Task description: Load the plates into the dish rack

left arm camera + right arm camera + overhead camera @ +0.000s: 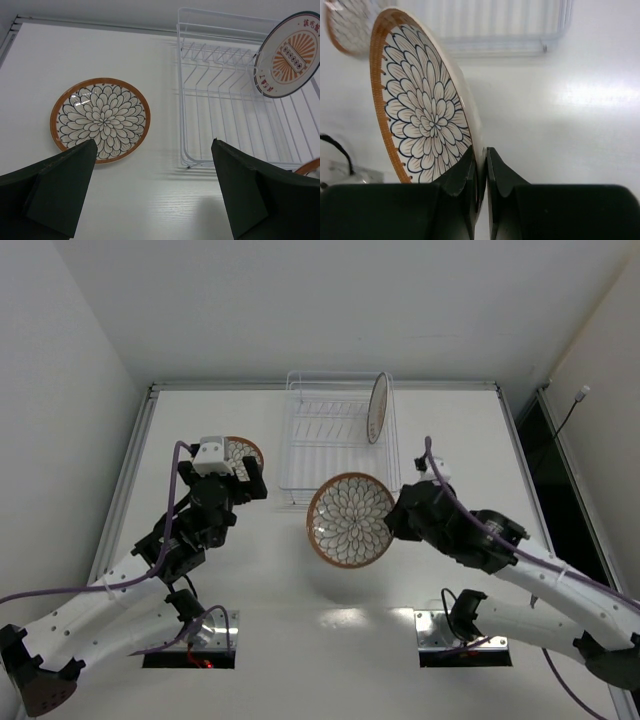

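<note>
Pinch of right gripper [481, 156] on the brown-orange rim of the held plate [427, 115]: both dark fingers [462, 175] drawn almost together, with only the thin ceramic edge between them. From the right wrist, white face with dark-outlined petals to the left of the fingers, rim rising up and away from them. From above, gripped at its right edge, face up and tilted, clear of the table [480, 440], soft shadow beneath. Just at the near side of the dish rack [320, 440], overlapping its near right corner, not in any slot.

Left gripper [154, 147] well to the left: jaws spread wide apart, nothing between them, hanging above bare white tabletop.

Beyond its left finger, second plate [100, 120] lying flat on the table, face up, same petal pattern and orange rim, left of the rack and apart from it. From above, partly hidden under the left wrist.

Inside the white wire rack, third plate [290, 52] standing on edge between the dividers toward the far right end, leaning slightly, dark-edged side with orange rays and red characters turned toward the left wrist camera. Other slots without plates.
</note>
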`<state>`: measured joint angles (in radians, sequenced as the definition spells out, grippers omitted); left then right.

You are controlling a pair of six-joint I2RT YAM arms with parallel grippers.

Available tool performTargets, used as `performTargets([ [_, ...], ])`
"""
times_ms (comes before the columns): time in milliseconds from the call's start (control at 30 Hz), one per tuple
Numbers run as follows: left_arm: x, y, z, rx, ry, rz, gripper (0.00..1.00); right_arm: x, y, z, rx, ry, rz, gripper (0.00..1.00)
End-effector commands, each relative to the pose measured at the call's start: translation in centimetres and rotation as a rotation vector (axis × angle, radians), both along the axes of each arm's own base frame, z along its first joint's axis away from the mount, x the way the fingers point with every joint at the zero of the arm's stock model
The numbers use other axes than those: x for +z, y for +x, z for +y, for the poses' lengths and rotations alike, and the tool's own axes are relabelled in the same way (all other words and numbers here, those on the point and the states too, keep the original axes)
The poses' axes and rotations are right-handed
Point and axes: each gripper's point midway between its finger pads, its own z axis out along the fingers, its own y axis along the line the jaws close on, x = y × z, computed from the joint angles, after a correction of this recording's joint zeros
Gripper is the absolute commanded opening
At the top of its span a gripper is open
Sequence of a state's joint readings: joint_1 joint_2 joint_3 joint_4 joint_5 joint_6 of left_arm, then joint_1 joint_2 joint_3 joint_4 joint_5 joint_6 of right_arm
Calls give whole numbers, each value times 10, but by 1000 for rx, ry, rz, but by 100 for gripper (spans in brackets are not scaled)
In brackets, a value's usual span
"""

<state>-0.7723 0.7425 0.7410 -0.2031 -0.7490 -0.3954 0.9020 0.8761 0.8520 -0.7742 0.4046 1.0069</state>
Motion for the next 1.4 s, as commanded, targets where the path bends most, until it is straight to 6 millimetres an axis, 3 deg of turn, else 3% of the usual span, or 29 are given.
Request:
performTargets([
  [0, 15, 0, 6, 22, -24, -37, 99, 101, 38, -13, -117, 23, -275, 0],
  [133, 15, 0, 6, 22, -24, -37, 99, 154, 76, -45, -345, -159, -414, 0],
  [200, 15, 0, 6, 22, -24, -37, 99, 177, 98, -33, -396, -214, -452, 0],
  [233, 15, 0, 6, 22, -24, -37, 99, 204, 107, -34, -424, -241, -505, 0],
  [267, 15, 0, 6, 22, -24, -37, 99, 211, 118, -30, -435, -273, -519, 0],
  [300, 15, 0, 6, 22, -24, -37, 99, 201, 136, -11, -420, -348, -510, 0],
  [333, 15, 0, 6, 22, -24, -37, 99, 207, 145, -10, -453, -402, -527, 0],
  [367, 15, 0, 4, 12, -26, -35, 99, 230, 153, -10, -489, -406, -552, 0],
  [400, 15, 0, 4, 11, -26, -35, 99, 234, 163, -12, -529, -450, -561, 0],
  [433, 15, 0, 4, 11, -26, -35, 99, 219, 177, 3, -515, -522, -543, 0],
  [467, 15, 0, 4, 11, -26, -35, 99, 230, 186, 3, -532, -541, -558, 0],
  [533, 15, 0, 4, 11, -26, -35, 99, 229, 204, 2, -563, -592, -567, 0],
  [567, 15, 0, 4, 11, -26, -35, 99, 219, 218, 10, -559, -636, -565, 0],
  [633, 15, 0, 4, 11, -26, -35, 99, 219, 234, 2, -605, -657, -563, 0],
  [700, 15, 0, 4, 11, -26, -35, 99, 201, 252, -5, -619, -699, -532, 0],
  [900, 15, 0, 4, 11, -26, -35, 99, 185, 282, -21, -657, -764, -520, 0],
  [933, 15, 0, 4, 11, -26, -35, 99, 173, 287, -17, -639, -796, -504, 0],
  [1167, 15, 0, 4, 11, -26, -35, 99, 147, 312, -24, -662, -838, -481, 0],
  [1200, 15, 0, 4, 13, -35, -35, 99, 134, 317, -21, -649, -859, -467, 0],
  [1367, 15, 0, 4, 13, -35, -35, 99, 110, 331, -21, -631, -878, -441, 0],
])
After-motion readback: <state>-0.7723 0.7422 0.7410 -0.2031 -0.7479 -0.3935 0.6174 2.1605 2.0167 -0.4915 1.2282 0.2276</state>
